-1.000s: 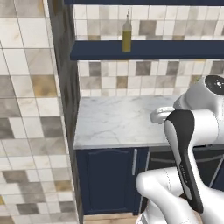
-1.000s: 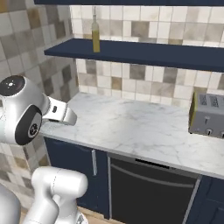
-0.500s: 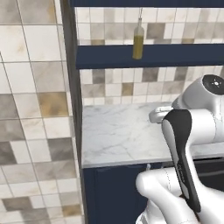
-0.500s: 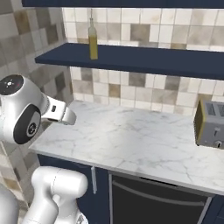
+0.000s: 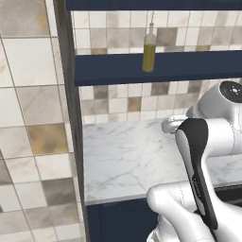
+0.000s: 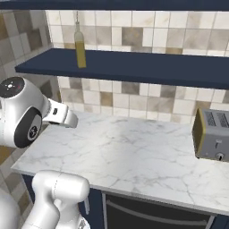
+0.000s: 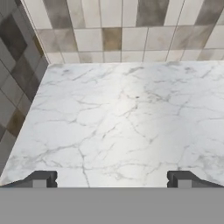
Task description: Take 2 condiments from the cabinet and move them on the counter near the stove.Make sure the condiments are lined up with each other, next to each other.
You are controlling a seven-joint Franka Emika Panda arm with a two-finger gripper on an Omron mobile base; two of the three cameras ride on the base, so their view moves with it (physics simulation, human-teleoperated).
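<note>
A tall slim bottle of yellow-olive oil (image 5: 149,52) (image 6: 80,46) stands upright on the dark navy open shelf that is the cabinet (image 5: 189,69) (image 6: 143,68), against the tiled wall. Below it lies the white marble counter (image 5: 122,160) (image 6: 134,154) (image 7: 122,113). My gripper (image 7: 111,179) is open and empty, its two dark fingertips (image 7: 41,178) wide apart low over the counter's left end, well below the shelf. The arm's hand (image 6: 62,115) reaches forward over the counter. The stove is out of view.
A steel toaster (image 6: 214,139) sits on the counter at the right. A tiled side wall with a dark edge (image 5: 66,104) closes the counter's left end. A dark appliance front (image 6: 147,214) shows under the counter.
The whole picture has shifted and grown: the base has come closer to the counter and shelf. The arm keeps its pose and the gripper stays open.
</note>
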